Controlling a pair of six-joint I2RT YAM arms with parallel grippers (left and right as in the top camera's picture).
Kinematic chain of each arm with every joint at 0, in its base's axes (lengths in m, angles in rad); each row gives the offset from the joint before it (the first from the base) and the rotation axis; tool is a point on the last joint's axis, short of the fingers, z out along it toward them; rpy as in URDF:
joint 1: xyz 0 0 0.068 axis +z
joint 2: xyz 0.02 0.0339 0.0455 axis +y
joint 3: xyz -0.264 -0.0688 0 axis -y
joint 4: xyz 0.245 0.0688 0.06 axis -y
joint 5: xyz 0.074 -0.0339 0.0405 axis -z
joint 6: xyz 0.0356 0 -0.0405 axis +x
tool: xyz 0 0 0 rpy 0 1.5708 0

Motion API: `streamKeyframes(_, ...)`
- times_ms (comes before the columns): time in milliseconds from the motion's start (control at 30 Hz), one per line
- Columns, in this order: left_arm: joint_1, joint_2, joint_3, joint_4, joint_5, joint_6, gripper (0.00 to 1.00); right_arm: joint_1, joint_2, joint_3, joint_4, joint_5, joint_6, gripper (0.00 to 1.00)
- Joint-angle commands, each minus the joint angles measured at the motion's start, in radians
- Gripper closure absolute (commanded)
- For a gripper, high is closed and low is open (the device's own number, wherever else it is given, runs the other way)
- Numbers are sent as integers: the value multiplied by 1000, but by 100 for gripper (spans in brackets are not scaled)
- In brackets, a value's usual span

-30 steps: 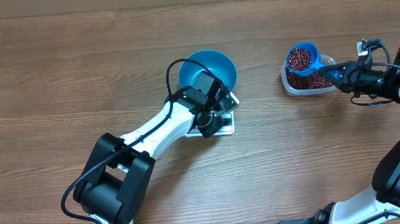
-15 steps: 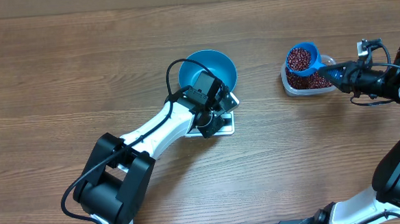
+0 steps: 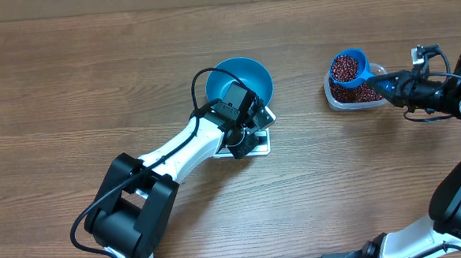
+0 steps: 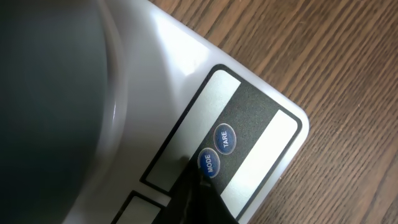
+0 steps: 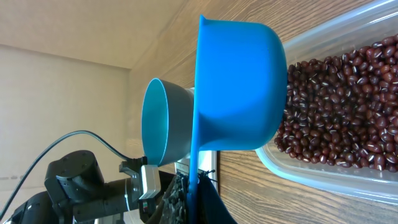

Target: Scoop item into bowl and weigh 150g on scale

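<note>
Beans [image 3: 343, 66] are heaped in the scoop [image 3: 368, 76], clenched by the right gripper [image 3: 388, 84] above the tub [image 3: 378, 69]. The bowl [image 3: 243, 74] is seated on the scale [image 3: 260, 148], the left gripper [image 4: 196, 185] pinched shut at its MODE button [image 4: 209, 163].

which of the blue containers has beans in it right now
The small long-handled scoop above the clear tub: it is full of red-brown beans. The larger blue bowl on the scale shows none.

A brown wood-grain table [image 3: 70, 90] spreads wide under soft, even light. Beyond its edge stands what looks like a plain beige wall [image 5: 56, 106].
</note>
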Motion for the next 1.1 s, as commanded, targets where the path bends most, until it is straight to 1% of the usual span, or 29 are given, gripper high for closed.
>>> streamKeyframes(0,-3,16,-13,3,1,-3,96,-5,4,-6,2,-24,-15,96)
streamKeyframes(1067,-5,10,1,0,1,-3,96,-5,4,-6,2,-24,-15,96)
